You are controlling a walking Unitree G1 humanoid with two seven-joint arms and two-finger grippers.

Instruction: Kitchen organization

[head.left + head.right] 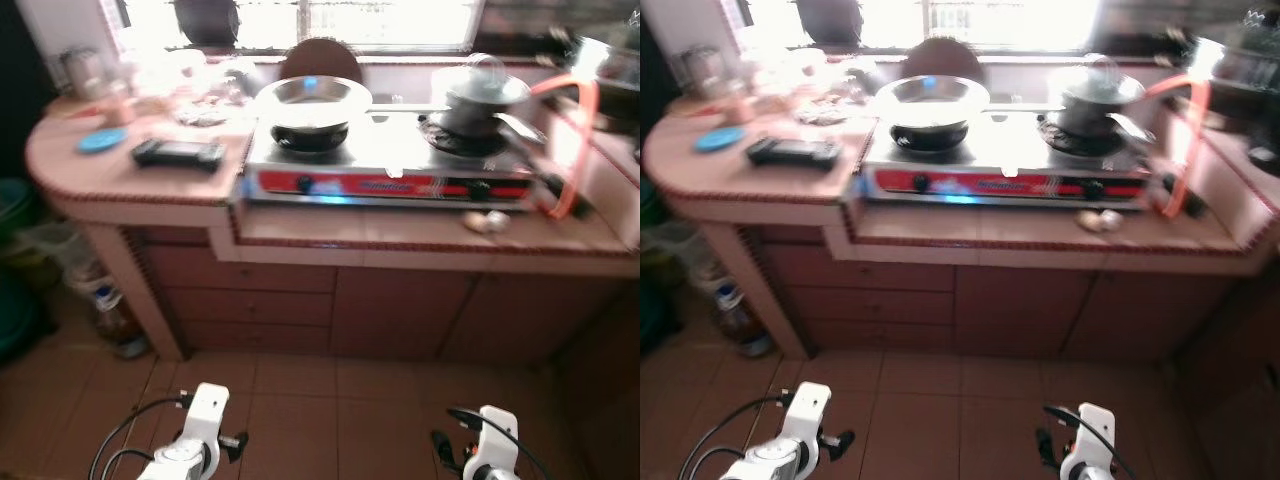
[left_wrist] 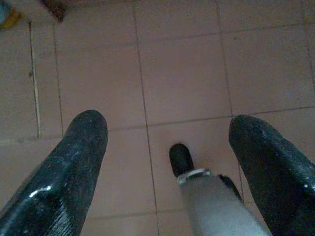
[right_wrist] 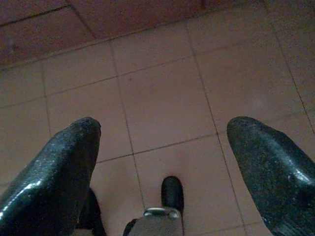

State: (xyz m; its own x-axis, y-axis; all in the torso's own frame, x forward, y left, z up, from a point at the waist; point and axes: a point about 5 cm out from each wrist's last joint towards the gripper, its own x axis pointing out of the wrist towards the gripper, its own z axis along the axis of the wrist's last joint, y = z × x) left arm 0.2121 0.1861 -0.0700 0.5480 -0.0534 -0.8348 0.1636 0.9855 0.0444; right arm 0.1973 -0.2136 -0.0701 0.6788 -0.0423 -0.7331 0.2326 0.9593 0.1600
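Observation:
A two-burner gas stove (image 1: pixel 390 180) stands on the pink tiled counter (image 1: pixel 150 185). A steel bowl-shaped pan (image 1: pixel 312 98) rests on its left burner and a dark lidded pot (image 1: pixel 485 95) on its right one. A black flat object (image 1: pixel 178 153) and a blue lid (image 1: pixel 102 140) lie on the counter's left part. Both arms hang low over the floor, away from the counter. My left gripper (image 2: pixel 167 130) is open above the tiles. My right gripper (image 3: pixel 165 132) is open too, with nothing between its fingers.
An orange gas hose (image 1: pixel 575 140) loops at the stove's right end. Small pale items (image 1: pixel 487 221) lie on the counter's front ledge. Jars and clutter (image 1: pixel 95 75) stand at the back left under a bright window. Bottles (image 1: pixel 112 310) and green tubs (image 1: pixel 15 300) sit on the floor at left.

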